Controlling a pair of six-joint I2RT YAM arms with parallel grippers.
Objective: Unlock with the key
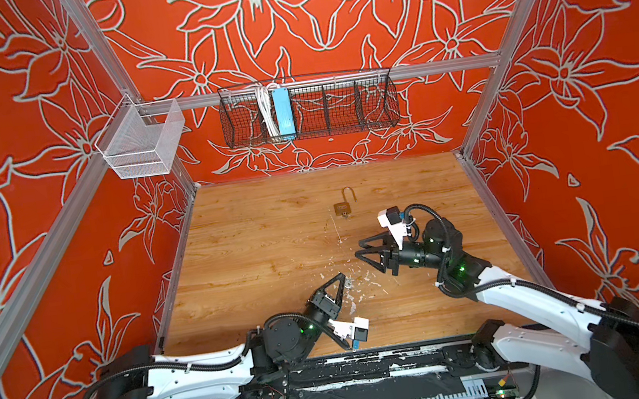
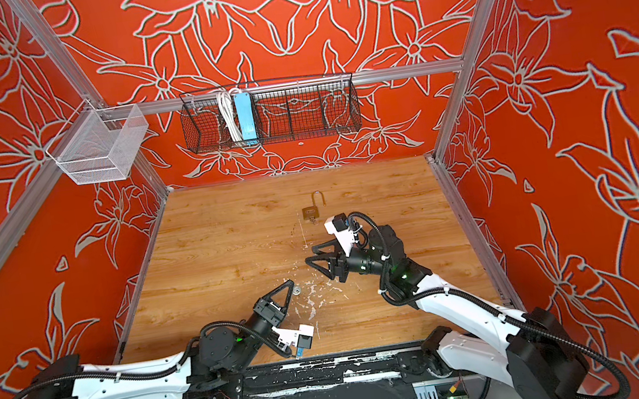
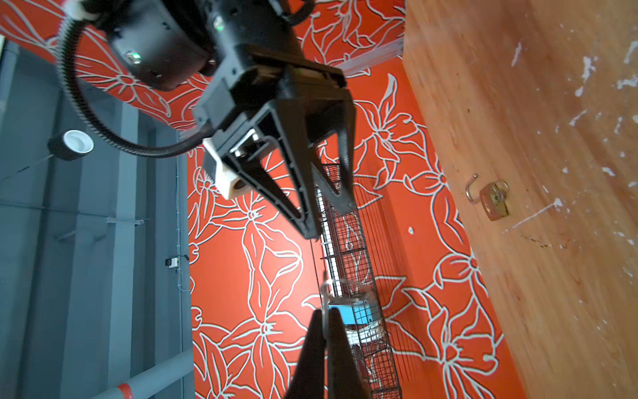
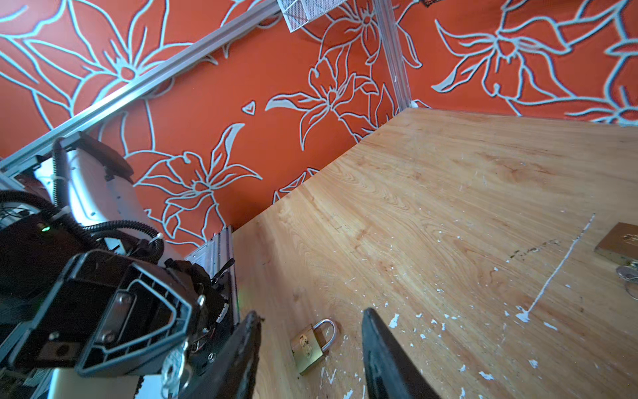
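Now: key held, padlock not yet steadied

The small brass padlock (image 4: 310, 347), its shackle closed, lies flat on the wooden table (image 1: 251, 239) just ahead of the right gripper (image 1: 358, 248), whose claw stands open and empty. Close by, the left gripper (image 1: 341, 278) is clamped on the key (image 4: 172, 369). The next move likely calls for the right claw to pin the padlock body, keyhole toward the key. Farther back, a second padlock (image 1: 340, 207) lies already open.

Brass padlock (image 2: 313, 211), shackle open, on wooden table (image 2: 231, 241); right end effector (image 2: 310, 255) nearby, jaws apart; left end effector (image 2: 290, 283) pinching silver key (image 2: 297, 290).
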